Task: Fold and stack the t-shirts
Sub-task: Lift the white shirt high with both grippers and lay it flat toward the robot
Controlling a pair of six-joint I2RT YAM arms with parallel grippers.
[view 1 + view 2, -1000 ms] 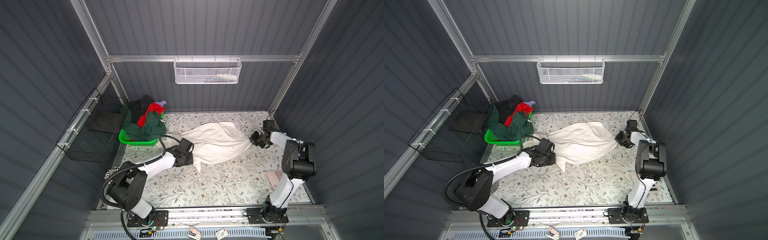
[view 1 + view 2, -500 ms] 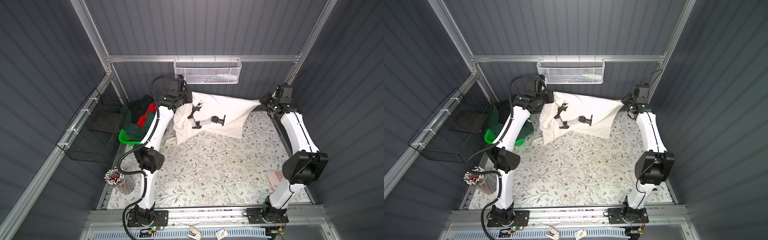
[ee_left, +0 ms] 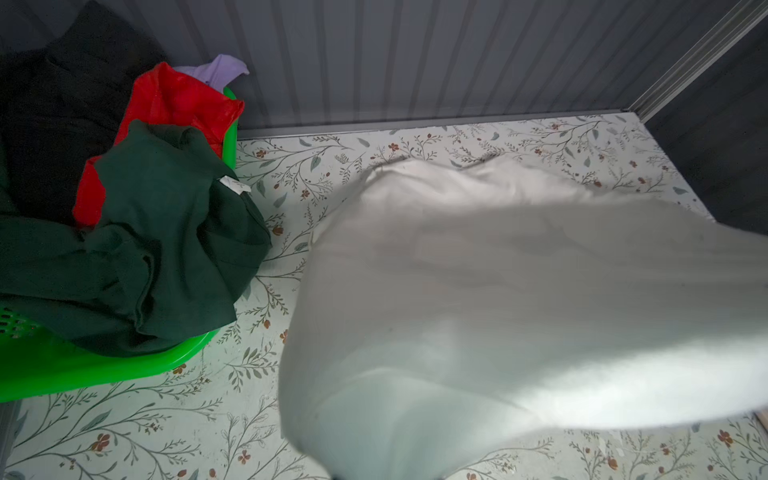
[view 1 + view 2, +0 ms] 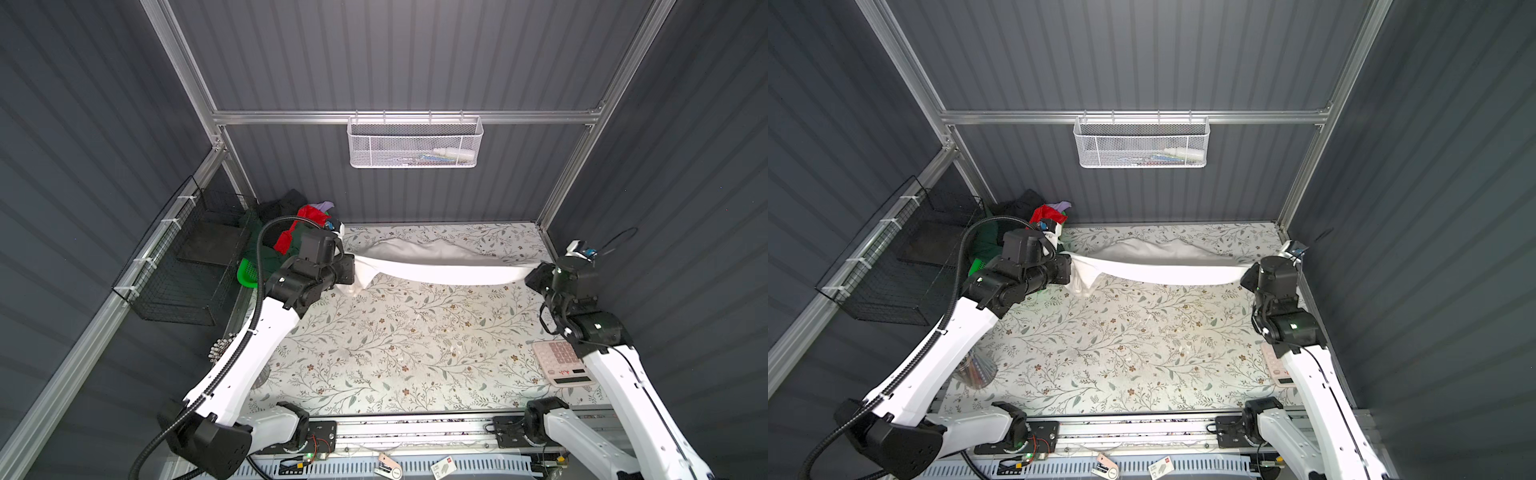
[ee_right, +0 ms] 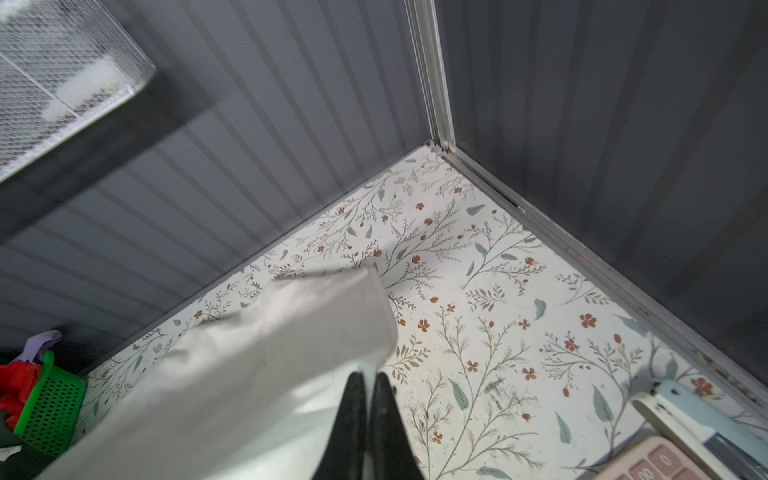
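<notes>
Left gripper (image 4: 352, 271), clamped on one end of the cream-white t-shirt (image 4: 432, 268), and right gripper (image 4: 533, 275), pinched shut on the other, hold it stretched above the back of the worktop (image 4: 395, 345), its far side trailing near the back edge; lowering both ends evenly under tension would likely lay it flat for folding. The black wire rack (image 4: 178, 270) on the left wall shows no clear contents, the green basket (image 4: 248, 275) at the back left corner is heaped with the other t-shirts (image 3: 166, 232), and the white mesh basket (image 4: 415, 143) on the back wall holds a pale bottle (image 4: 453, 153)
</notes>
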